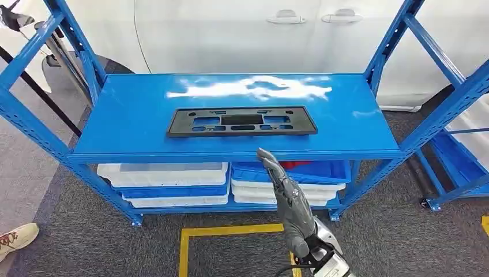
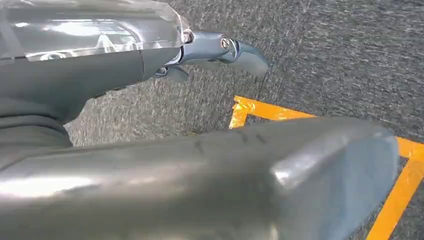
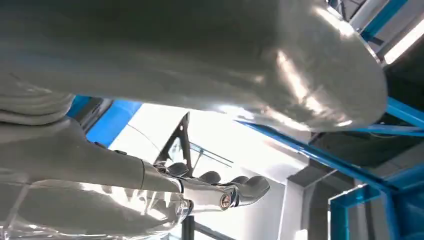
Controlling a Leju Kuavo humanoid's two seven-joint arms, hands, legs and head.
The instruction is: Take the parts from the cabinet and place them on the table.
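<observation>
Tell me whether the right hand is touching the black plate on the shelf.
Apart. In the head view the right hand is below the shelf's front edge, with bare blue shelf between it and the black plate.

A white car body with two door handles [image 1: 304,17] stands behind. Yellow floor tape [image 1: 225,231] marks the grey carpet [image 1: 86,236]. A person's light shoe [image 1: 16,238] rests at the carpet's left edge.

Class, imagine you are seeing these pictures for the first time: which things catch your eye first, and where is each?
A flat black part with cut-outs lies mid-shelf on the bright blue rack. The right robot hand reaches up towards the shelf's front edge, holding nothing. On the shelf below sit stacked white and blue trays, with yellow floor tape in front of the rack.
</observation>
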